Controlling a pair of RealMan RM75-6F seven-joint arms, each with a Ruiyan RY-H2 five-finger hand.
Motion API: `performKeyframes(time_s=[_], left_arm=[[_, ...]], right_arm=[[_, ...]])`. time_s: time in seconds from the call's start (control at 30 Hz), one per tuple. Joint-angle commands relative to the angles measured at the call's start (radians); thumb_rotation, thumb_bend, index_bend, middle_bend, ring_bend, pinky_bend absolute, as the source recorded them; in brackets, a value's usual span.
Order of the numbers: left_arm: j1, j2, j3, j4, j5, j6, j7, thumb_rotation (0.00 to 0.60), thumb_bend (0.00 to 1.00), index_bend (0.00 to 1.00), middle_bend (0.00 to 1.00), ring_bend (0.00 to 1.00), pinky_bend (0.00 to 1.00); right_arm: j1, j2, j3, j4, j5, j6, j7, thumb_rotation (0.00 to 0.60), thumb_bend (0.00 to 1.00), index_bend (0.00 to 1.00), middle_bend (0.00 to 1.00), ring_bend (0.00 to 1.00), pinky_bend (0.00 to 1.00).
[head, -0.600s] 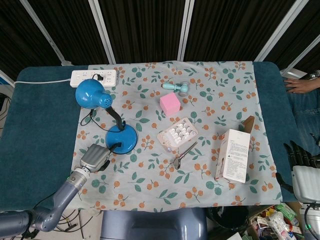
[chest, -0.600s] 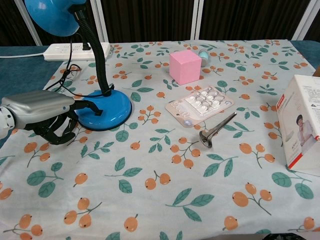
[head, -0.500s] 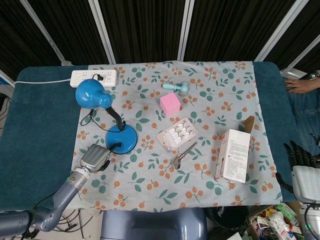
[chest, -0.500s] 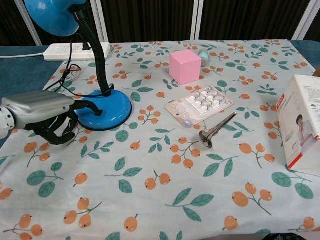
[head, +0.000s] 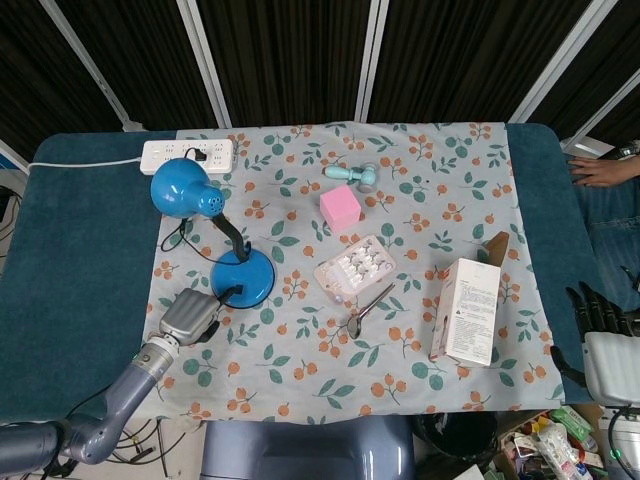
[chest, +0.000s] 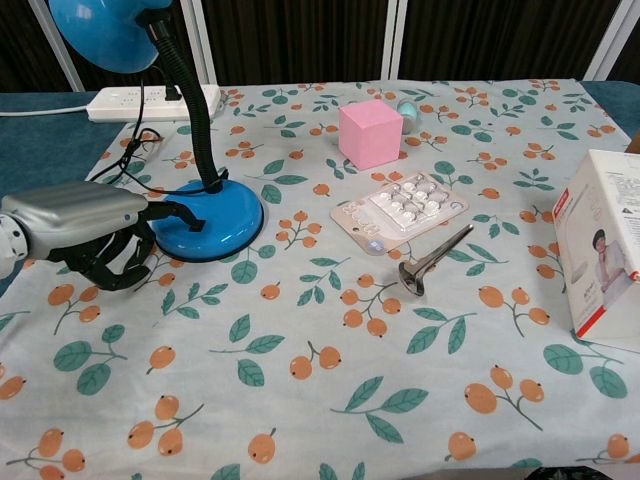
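A table with a dark teal cover stands before black curtained panels, and a floral cloth (head: 330, 330) printed with leaves and orange berries lies over its middle. Near the cloth's left edge stands a blue desk lamp (chest: 207, 222), its round base flat on the cloth, its neck rising to a shade turned toward the far left corner. The left hand (chest: 95, 235) sits just beside the base on its near left side, fingers curled downward and apart around nothing; one dark fingertip reaches over the base's rim to near its middle, though contact cannot be confirmed. The step in hand looks like an approach to the lamp base; the next move would call for a small reach forward, to press or grip there. The right hand (head: 600, 345) hangs off the table's near right corner, and its fingers cannot be read. Beyond the lamp, a white power strip (head: 187, 153) lies at the far left corner. Compared with the earlier frames, nothing has visibly shifted; the left hand holds the same spot.
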Motion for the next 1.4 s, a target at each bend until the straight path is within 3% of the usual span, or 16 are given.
performKeyframes(time_s=[0.03, 1.03, 1.4], left_arm=[[0.0, 0.002, 0.0, 0.0, -0.002, -0.001, 0.001, 0.6, 0.47, 0.15, 0.62, 0.65, 0.64], [0.007, -0.011, 0.019, 0.008, 0.014, 0.009, 0.017, 0.6, 0.47, 0.21, 0.62, 0.65, 0.64], [0.015, 0.012, -0.005, -0.042, 0.061, 0.075, 0.018, 0.6, 0.47, 0.16, 0.6, 0.65, 0.63]], right_arm=[[0.0, -0.001, 0.002, 0.0, 0.004, -0.001, 0.0, 0.6, 0.22, 0.0, 0.0, 0.05, 0.1], [0.001, -0.002, 0.005, 0.002, 0.01, -0.002, -0.001, 0.6, 0.22, 0.0, 0.0, 0.05, 0.1], [0.002, -0.001, 0.006, -0.001, 0.016, -0.006, -0.003, 0.6, 0.22, 0.0, 0.0, 0.05, 0.1]])
